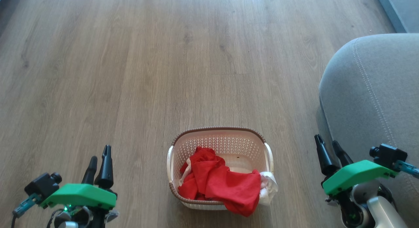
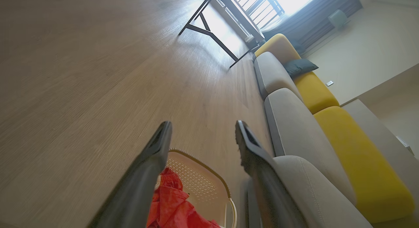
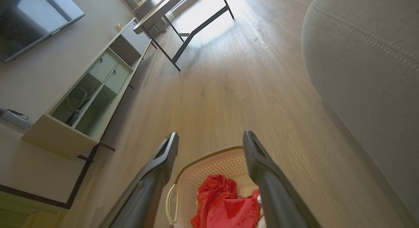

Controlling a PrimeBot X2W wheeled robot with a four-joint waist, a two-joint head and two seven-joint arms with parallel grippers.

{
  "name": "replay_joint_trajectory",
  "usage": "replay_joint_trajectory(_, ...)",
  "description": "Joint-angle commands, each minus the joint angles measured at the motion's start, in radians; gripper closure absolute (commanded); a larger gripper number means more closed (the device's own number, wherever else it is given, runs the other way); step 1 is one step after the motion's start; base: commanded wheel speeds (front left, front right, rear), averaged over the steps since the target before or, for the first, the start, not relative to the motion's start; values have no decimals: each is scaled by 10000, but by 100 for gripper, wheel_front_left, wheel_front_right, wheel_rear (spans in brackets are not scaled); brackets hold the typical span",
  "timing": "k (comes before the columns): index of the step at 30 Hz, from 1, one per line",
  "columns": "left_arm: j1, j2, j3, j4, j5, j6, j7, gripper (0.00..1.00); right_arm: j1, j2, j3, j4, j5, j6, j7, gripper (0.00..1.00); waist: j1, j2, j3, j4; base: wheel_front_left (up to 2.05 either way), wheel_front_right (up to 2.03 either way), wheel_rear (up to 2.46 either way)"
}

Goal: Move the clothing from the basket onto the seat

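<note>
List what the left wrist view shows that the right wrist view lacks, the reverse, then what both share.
Left wrist: yellow upholstered sofa backrests, dark green pillow. Right wrist: dark flat television screen, pale open-shelved cabinet. Both: cream perforated plastic basket, bright red fabric garment, grey stitched seat cushion, wooden floor, black-legged table.

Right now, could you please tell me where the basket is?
In the head view the basket sits on the floor, bottom centre, between the left claw and right claw, left of the seat.

Seat partly beyond the right edge
</note>
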Motion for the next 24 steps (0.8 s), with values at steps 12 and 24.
replay_joint_trajectory(12,-529,207,352,-438,1776,-106,-502,0,-285,-1112,737,-1160,-1613,45,-518,0,-1,0,60,-47,0,0,0)
replay_joint_trajectory(24,-564,160,542,-541,3182,-124,-859,0,-335,-1990,1644,-1860,-2237,52,-870,0,-1,0,105,-97,0,0,0)
